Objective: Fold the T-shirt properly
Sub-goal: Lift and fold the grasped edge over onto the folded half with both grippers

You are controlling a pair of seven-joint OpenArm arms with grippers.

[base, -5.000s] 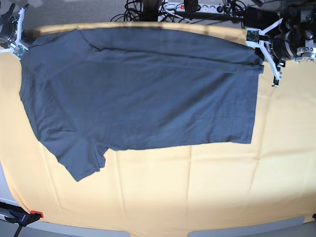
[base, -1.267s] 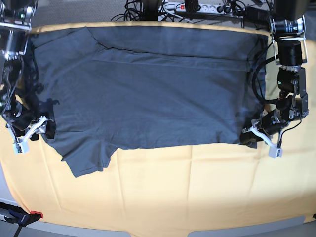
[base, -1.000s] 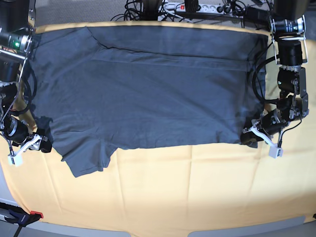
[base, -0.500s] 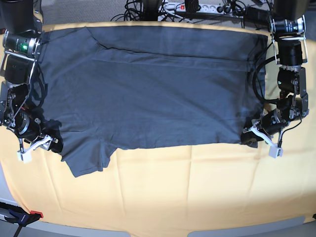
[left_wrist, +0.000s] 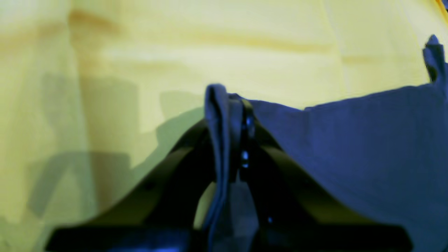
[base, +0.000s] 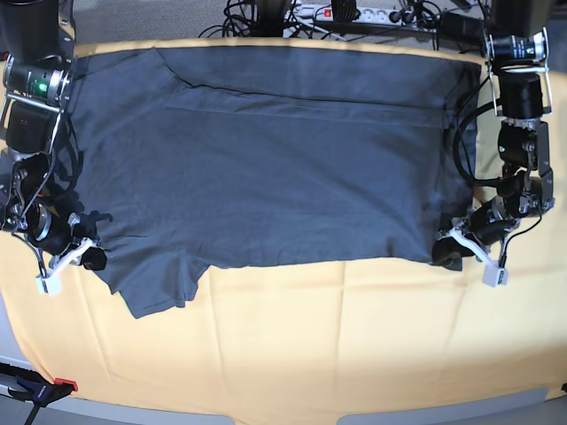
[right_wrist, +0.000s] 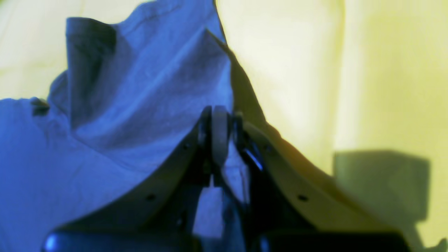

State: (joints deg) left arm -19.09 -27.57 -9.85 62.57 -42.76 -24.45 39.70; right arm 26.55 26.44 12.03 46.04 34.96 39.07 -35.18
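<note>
The dark slate-grey T-shirt (base: 266, 150) lies spread flat on the yellow cloth (base: 354, 345), with one sleeve at the front left. My left gripper (base: 446, 252) is at the shirt's front right corner. In the left wrist view it (left_wrist: 231, 105) is shut on a pinched fold of the shirt's edge (left_wrist: 350, 147). My right gripper (base: 91, 259) is at the shirt's left edge, just above the sleeve. In the right wrist view it (right_wrist: 218, 119) is shut on a raised fold of the shirt (right_wrist: 122, 122). The collar does not show.
Cables and a power strip (base: 345, 13) lie behind the table's back edge. A red and black clamp (base: 40, 387) grips the front left corner of the table. Both arms stand along the table's left and right sides.
My right gripper has moved along the shirt's left edge toward the front and closer to the sleeve, lifting a small fold. My left gripper has moved to the front right corner.
</note>
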